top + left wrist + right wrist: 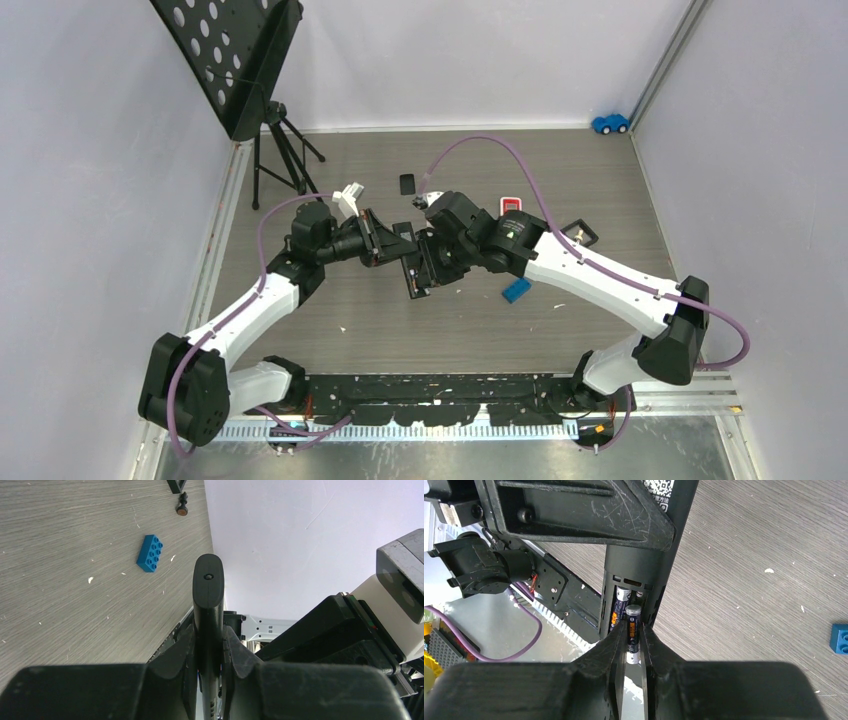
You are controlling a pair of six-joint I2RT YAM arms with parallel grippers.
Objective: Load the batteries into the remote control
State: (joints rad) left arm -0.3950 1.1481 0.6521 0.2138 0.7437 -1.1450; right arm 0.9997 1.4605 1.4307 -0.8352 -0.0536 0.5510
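Observation:
My left gripper [388, 241] is shut on a black remote control [414, 272] and holds it above the table. The left wrist view shows the remote [208, 587] edge-on between my left gripper's [208, 636] jaws. My right gripper [437, 262] is shut on a dark battery with silver ends [632, 630]. My right gripper [632, 642] holds it at the remote's open battery compartment [631, 582]. Another dark battery [619, 607] lies in the compartment beside it. A small dark cylinder with an orange end [182, 506] lies on the table.
A blue rectangular block [516, 290] lies on the table right of the grippers; it also shows in the left wrist view [150, 553] and the right wrist view [840, 638]. A small black item [407, 183], a red and white item [511, 205] and a black square piece [580, 236] lie further back. A music stand [262, 90] stands back left.

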